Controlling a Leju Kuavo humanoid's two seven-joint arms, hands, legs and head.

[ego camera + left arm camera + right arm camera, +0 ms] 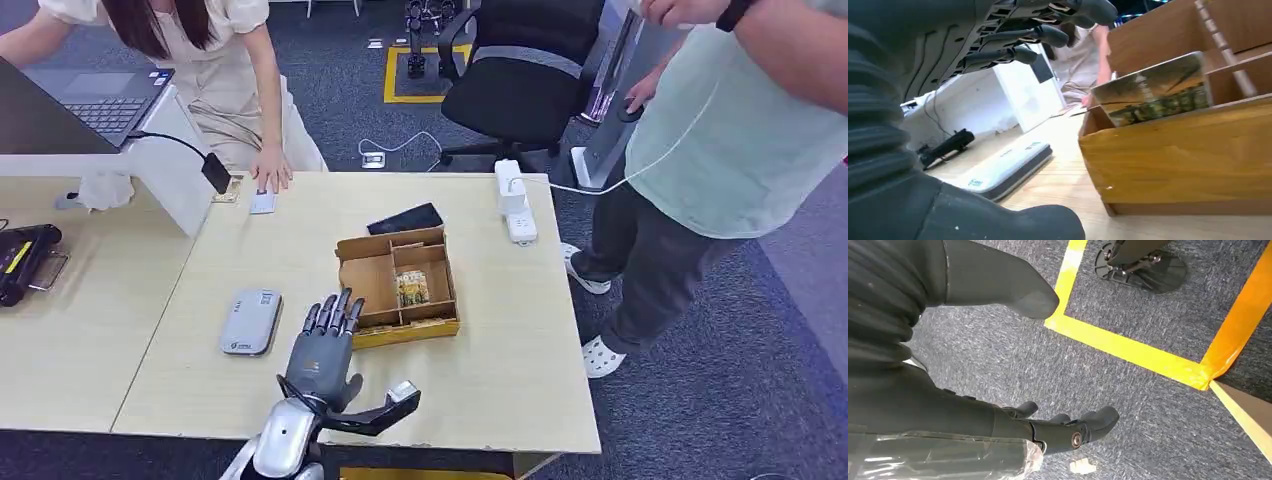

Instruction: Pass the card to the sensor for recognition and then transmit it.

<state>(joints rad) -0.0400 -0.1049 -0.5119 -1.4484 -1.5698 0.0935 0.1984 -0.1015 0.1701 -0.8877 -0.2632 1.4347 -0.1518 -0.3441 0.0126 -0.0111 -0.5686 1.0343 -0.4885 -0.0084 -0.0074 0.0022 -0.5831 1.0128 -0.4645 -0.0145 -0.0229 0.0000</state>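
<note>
A cardboard box (372, 275) with compartments stands mid-table, and a picture card (412, 289) lies in one of its right compartments. The card (1153, 90) leans above the box wall (1173, 155) in the left wrist view. A flat grey sensor (250, 320) lies on the table left of the box; the sensor (1008, 167) is close beside my hand. My left hand (325, 345) hovers between sensor and box, fingers spread toward the box's near left corner, holding nothing. My right hand (1058, 427) hangs over the carpet, holding nothing.
A person at the far edge rests a hand on a small white card (263, 203). A black phone (405, 218) lies behind the box and a power strip (513, 198) at the far right. Another person stands right of the table. A laptop (95, 95) sits far left.
</note>
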